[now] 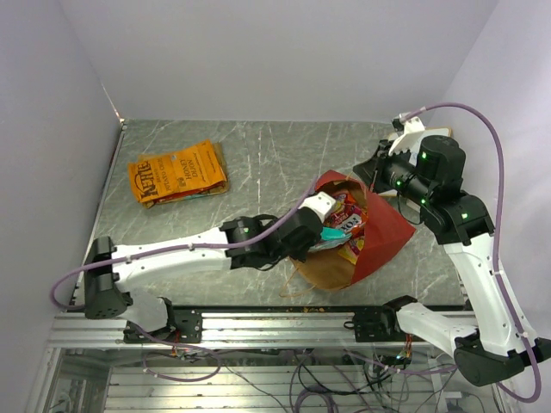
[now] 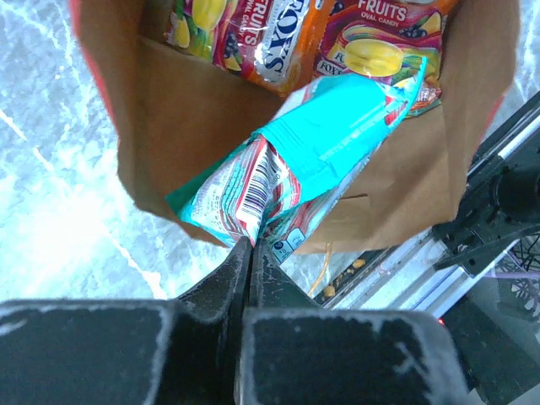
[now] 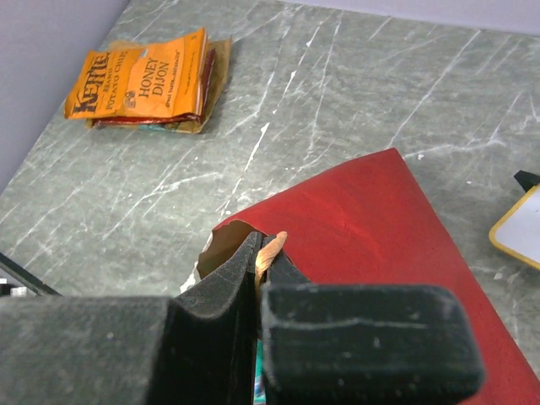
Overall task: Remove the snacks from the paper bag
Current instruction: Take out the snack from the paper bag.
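Observation:
The red paper bag (image 1: 385, 231) lies on its side, its brown mouth facing my left arm. My left gripper (image 2: 251, 246) is at the mouth, shut on the edge of a teal snack packet (image 2: 333, 139) that hangs half out of the bag. More snacks, red and orange candy packets (image 2: 283, 34), lie deeper inside. My right gripper (image 3: 268, 253) is shut on the bag's tan twisted handle (image 3: 275, 246) at its upper rim. An orange chip bag (image 1: 176, 172) lies flat at the far left of the table, on top of other packets.
A white wood-framed board (image 1: 420, 131) sits at the far right, behind my right arm. The table's metal front rail (image 1: 284, 325) runs just below the bag's mouth. Grey walls close in the left, back and right.

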